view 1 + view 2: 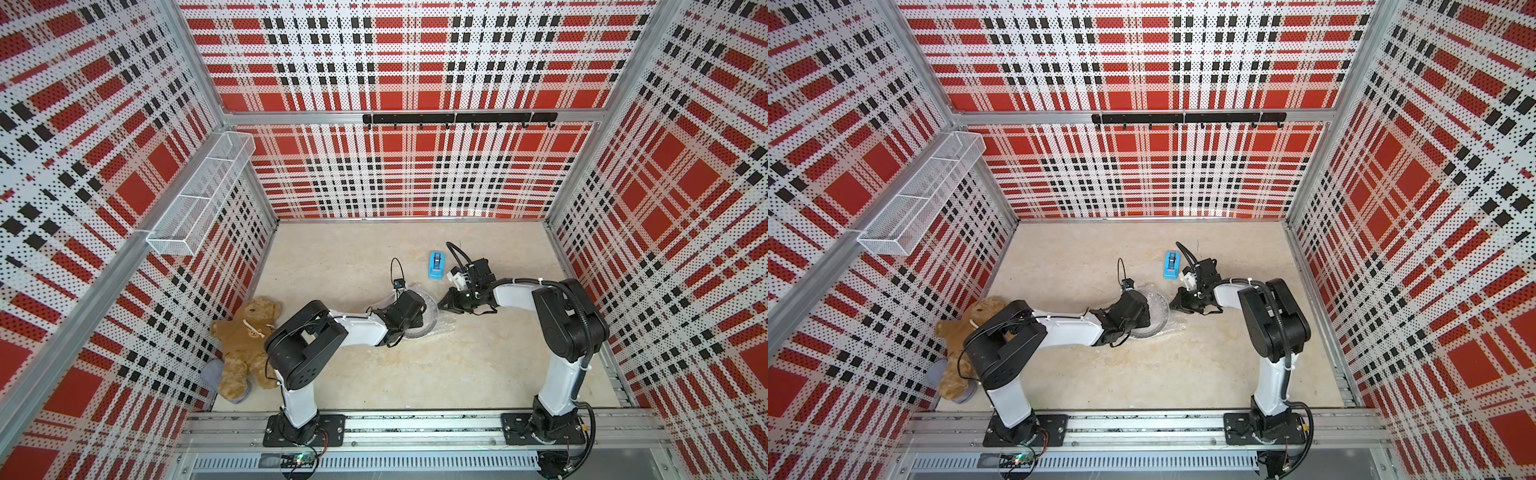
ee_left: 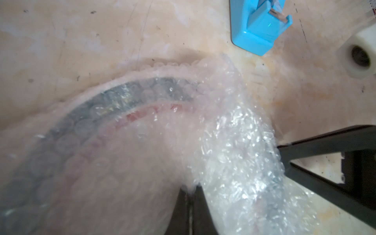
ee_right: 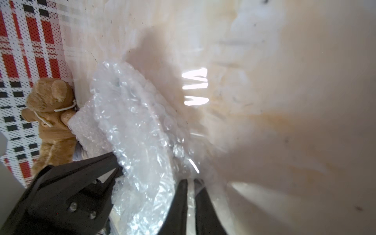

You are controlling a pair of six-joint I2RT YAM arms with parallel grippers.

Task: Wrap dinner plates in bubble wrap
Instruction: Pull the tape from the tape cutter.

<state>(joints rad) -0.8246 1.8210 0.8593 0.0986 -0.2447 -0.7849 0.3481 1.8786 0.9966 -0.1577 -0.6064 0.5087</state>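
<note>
The dinner plate (image 1: pixel 432 308) lies mid-table under folded bubble wrap (image 1: pixel 443 326). Its dark rim band and red ring show through the bubbles (image 2: pixel 122 97) in the left wrist view. My left gripper (image 2: pixel 191 188) rests on top of the bundle, shut on a pinch of the bubble wrap (image 2: pixel 234 142). My right gripper (image 3: pixel 190 180) is at the bundle's right edge, its tips (image 1: pixel 441 305) low by the table. Its jaws stand slightly apart, with clear film lying in the narrow gap beside the crumpled bubble wrap (image 3: pixel 138 126).
A blue tape dispenser (image 1: pixel 436 266) stands just behind the bundle, close to the right wrist. A brown teddy bear (image 1: pixel 245 345) lies against the left wall. A white mesh basket (image 1: pixel 199 195) hangs on that wall, and a black hook rail (image 1: pixel 457 118) on the back wall.
</note>
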